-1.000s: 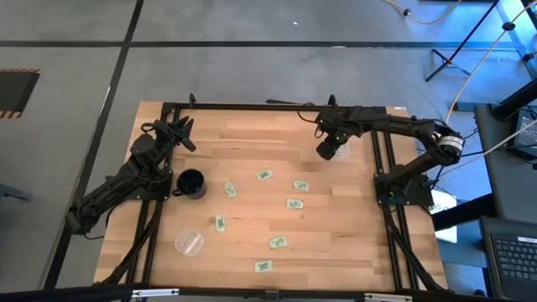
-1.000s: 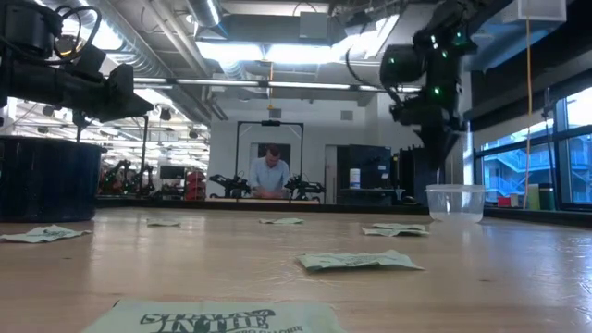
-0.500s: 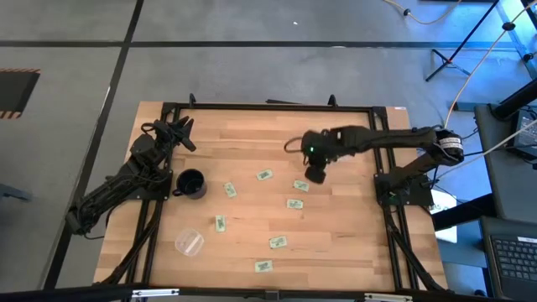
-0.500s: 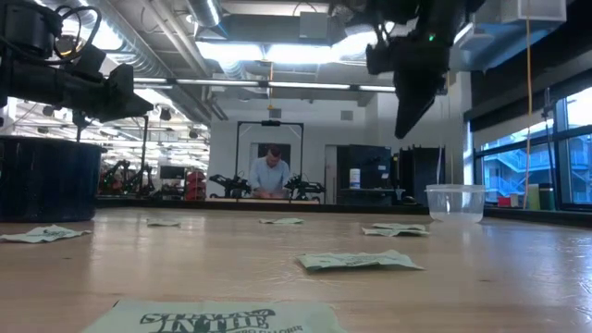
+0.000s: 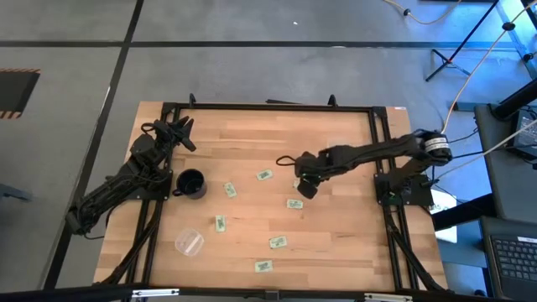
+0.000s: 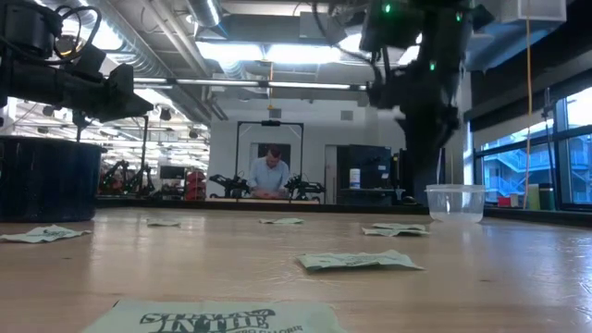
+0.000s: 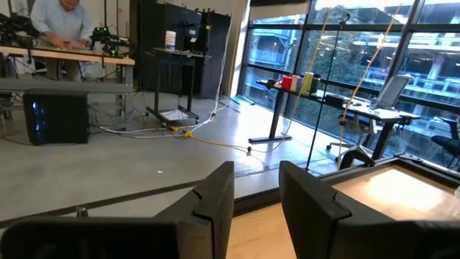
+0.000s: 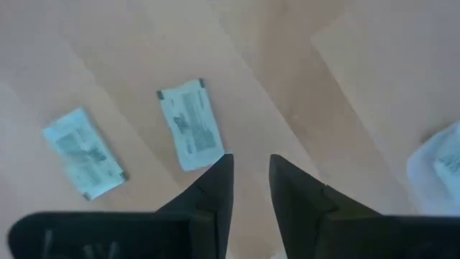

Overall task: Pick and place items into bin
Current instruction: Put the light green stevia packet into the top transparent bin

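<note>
Seen from above, a wooden table (image 5: 252, 138) fills the middle of the frame. The right gripper (image 5: 305, 186) reaches in from the right edge to the table's centre, just above a pale green packet (image 5: 294, 203); its fingers (image 8: 215, 188) stand a narrow gap apart, holding nothing. The other green packets (image 5: 265, 175) lie scattered across the centre and lower middle. A black cup (image 5: 191, 183) stands at left, with the left gripper (image 5: 183, 134) resting beyond it, narrowly parted. A clear cup (image 5: 189, 242) lies at lower left.
</note>
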You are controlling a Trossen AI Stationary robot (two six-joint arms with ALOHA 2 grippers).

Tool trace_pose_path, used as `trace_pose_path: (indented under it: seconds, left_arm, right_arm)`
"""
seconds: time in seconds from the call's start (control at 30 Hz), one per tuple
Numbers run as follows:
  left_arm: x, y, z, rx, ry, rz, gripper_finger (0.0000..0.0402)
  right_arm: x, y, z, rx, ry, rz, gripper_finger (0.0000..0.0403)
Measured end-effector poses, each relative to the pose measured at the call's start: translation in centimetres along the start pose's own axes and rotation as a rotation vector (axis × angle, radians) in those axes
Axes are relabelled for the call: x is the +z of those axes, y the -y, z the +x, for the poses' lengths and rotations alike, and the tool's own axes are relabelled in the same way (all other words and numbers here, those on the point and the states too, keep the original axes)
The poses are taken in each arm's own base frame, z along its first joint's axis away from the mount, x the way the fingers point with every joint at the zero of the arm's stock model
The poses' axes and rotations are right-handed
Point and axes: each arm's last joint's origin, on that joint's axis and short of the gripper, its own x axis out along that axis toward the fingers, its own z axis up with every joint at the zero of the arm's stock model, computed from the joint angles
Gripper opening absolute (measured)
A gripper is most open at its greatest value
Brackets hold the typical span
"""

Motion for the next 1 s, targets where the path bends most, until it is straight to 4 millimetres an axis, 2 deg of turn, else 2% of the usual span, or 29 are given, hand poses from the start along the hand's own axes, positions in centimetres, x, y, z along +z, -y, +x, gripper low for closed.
trace_pose_path:
  seconds: [0.2, 0.4, 0.87, 1.0]
  left_arm:
    - [0.0, 0.0, 0.0, 0.0, 0.0, 0.0, 0.0106]
    - [0.0, 0.0, 0.0, 0.0, 0.0, 0.0, 0.0106]
    - [0.0, 0.0, 0.0, 0.0, 0.0, 0.0, 0.0106]
    - [0.0, 0.0, 0.0, 0.0, 0.0, 0.0, 0.0106]
  right_arm:
    - [-0.2, -1.1, 2.1, -0.013, -0.026, 0.048, 0.0094]
    - [-0.6, -1.8, 3.1, -0.029, -0.049, 0.056, 0.0094]
    - [-0.6, -1.9, 3.4, -0.031, -0.054, 0.062, 0.0096]
    - [-0.6, -1.9, 3.4, -0.031, -0.053, 0.074, 0.0115]
